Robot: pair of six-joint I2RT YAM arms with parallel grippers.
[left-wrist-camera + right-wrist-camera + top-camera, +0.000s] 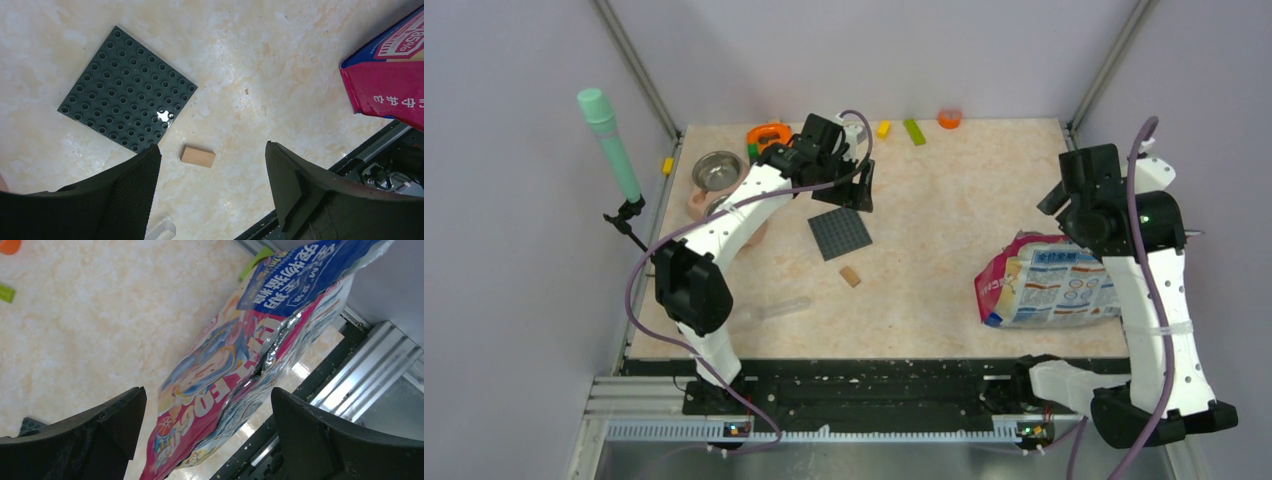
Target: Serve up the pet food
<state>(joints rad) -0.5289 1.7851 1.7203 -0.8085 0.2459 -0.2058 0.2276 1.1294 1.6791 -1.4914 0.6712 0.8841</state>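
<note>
Approach step: hovering right pincer, spread wide, over bag; left pincer spread too, empty. Next: clamp bag's open top, lift, pour toward bowl.

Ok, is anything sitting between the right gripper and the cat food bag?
Nothing visible does. The right gripper hangs open just above the cat food bag, with the bag showing directly between its fingers.

White left arm, white right arm, black joints, purple cables, black left claw
</note>
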